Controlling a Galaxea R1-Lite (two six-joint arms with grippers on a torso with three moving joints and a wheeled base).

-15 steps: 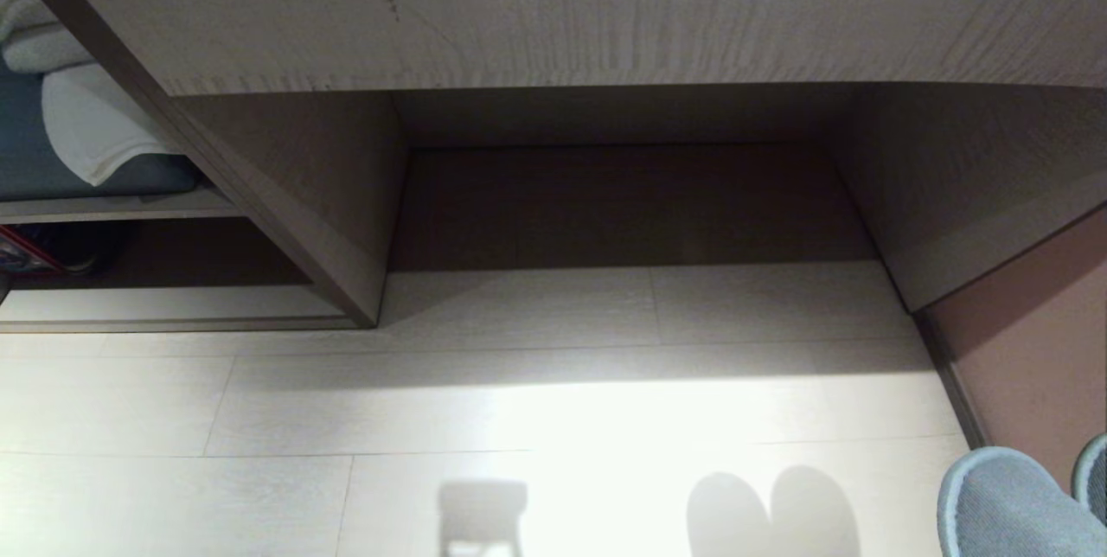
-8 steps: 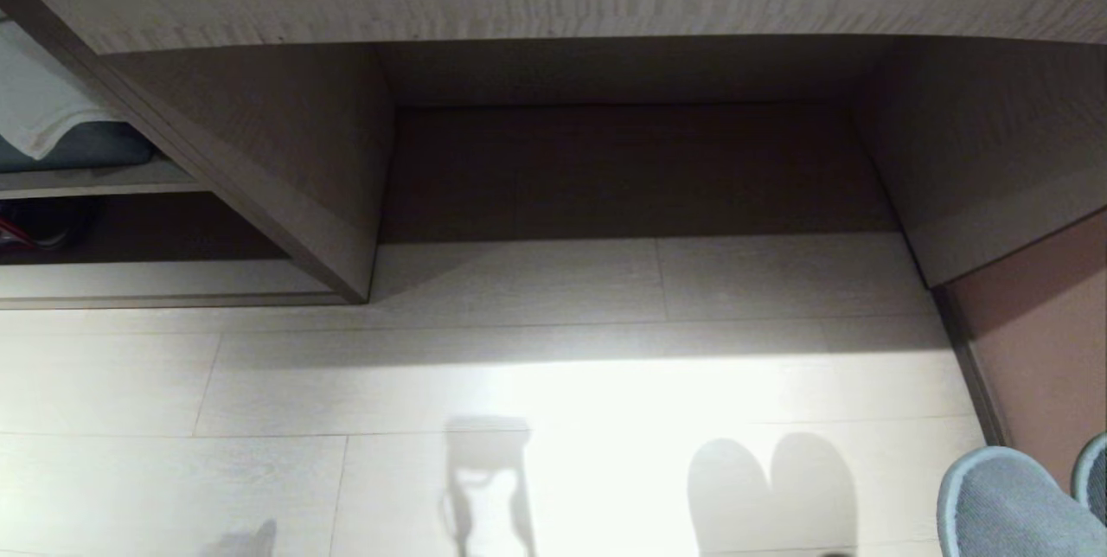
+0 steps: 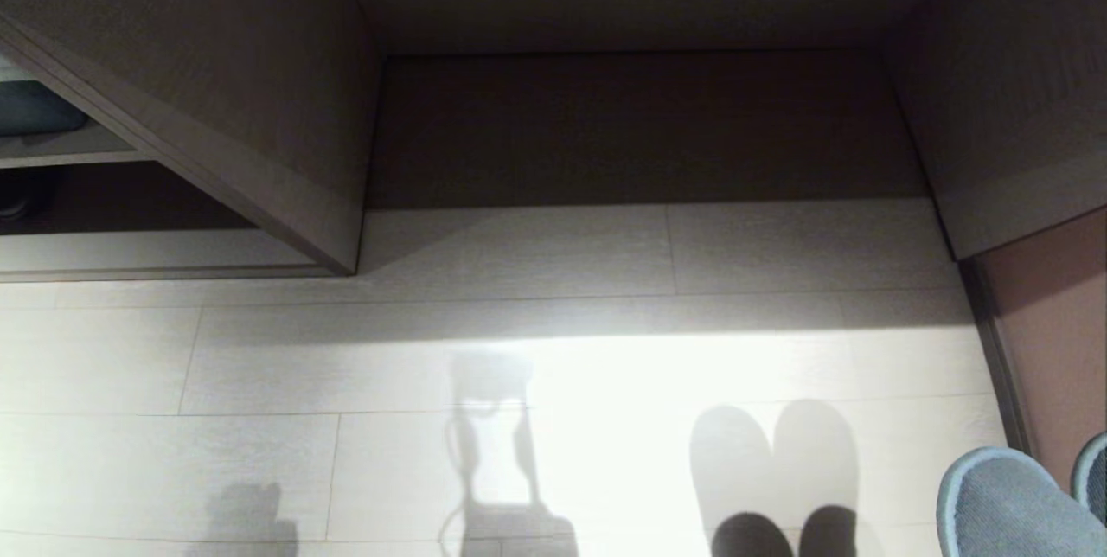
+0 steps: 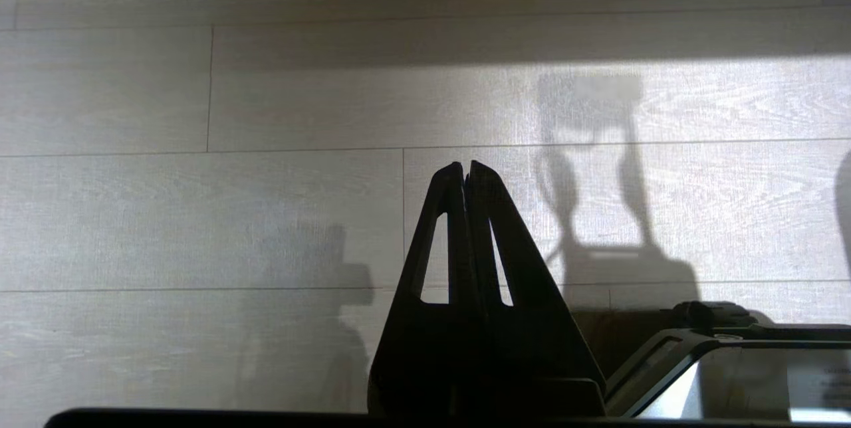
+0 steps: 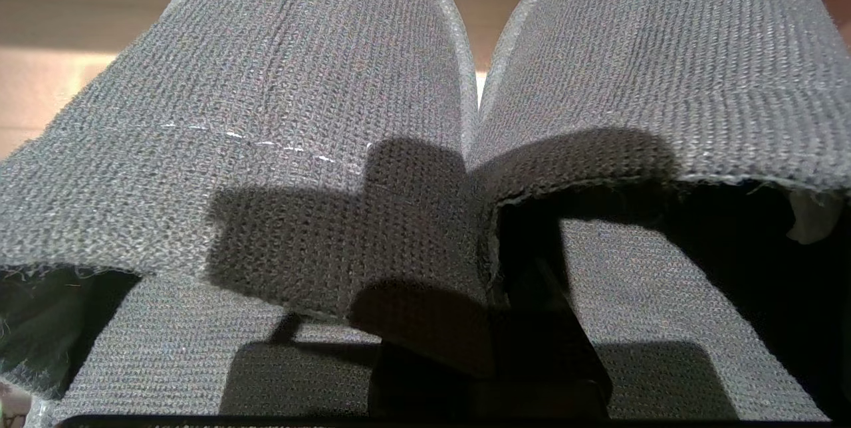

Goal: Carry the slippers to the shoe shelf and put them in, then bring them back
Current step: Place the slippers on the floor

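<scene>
The slippers are a pair of dark grey knitted ones, side by side with toes pointing away, and they fill the right wrist view. My right gripper is shut on their two inner edges where they meet, its fingers mostly hidden by the fabric. In the head view the slippers' toes poke in at the bottom right, above the floor. The shoe shelf is the low cubby at the far left, with a lighter base board. My left gripper hangs shut and holds nothing over the pale floor.
A wide, dark desk recess lies straight ahead between two side panels. A brown wall closes the right side. A dark shoe sits deep in the cubby at the left. Pale floor planks carry shadows of arms and slippers.
The head view has tilted downward, so the recess and shelf have slid up the picture and more floor with shadows shows. The slippers keep their place at the bottom right.
</scene>
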